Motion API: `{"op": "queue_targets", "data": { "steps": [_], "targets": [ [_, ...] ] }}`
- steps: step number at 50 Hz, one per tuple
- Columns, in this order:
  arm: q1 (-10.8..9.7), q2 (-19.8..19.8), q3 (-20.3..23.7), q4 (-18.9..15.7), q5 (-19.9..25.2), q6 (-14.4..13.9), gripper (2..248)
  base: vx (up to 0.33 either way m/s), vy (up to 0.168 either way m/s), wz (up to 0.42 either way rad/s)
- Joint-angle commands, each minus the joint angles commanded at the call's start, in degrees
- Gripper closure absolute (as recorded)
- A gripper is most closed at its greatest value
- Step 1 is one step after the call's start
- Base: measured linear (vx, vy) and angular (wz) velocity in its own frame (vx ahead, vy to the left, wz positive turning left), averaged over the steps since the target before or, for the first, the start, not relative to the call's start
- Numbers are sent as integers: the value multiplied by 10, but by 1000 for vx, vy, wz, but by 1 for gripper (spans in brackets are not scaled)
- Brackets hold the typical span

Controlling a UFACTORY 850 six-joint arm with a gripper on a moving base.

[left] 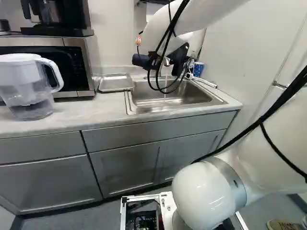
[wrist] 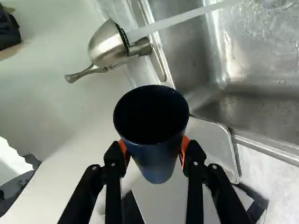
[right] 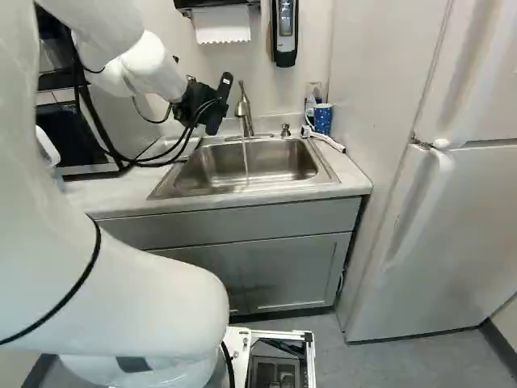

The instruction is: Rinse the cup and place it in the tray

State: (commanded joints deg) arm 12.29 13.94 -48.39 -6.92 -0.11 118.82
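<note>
Evidently partway through: with a dark blue, tapered cup [wrist: 156, 163] clenched from both sides in the black two-fingered gripper [wrist: 154, 149], near the faucet side of the stainless-steel sink [right: 279, 162]. Out of the clear running water [wrist: 182, 17] over that sink; whether rinsed or only about to be, impossible to tell. Left to do: any rinsing due, then setting down in the shallow grey metal tray [left: 115, 83] beside the sink. On brands, labels or writing, nothing legible to report.
</note>
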Motion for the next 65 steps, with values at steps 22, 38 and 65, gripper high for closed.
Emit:
{"op": "queue_targets", "data": {
  "steps": [22, 38, 65],
  "targets": [
    [0, 0, 0, 0, 0, -128, 127, 0, 0, 0],
    [0, 0, 0, 0, 0, -225, 127, 0, 0, 0],
    [0, 0, 0, 0, 0, -387, 127, 0, 0, 0]
  ]
}}
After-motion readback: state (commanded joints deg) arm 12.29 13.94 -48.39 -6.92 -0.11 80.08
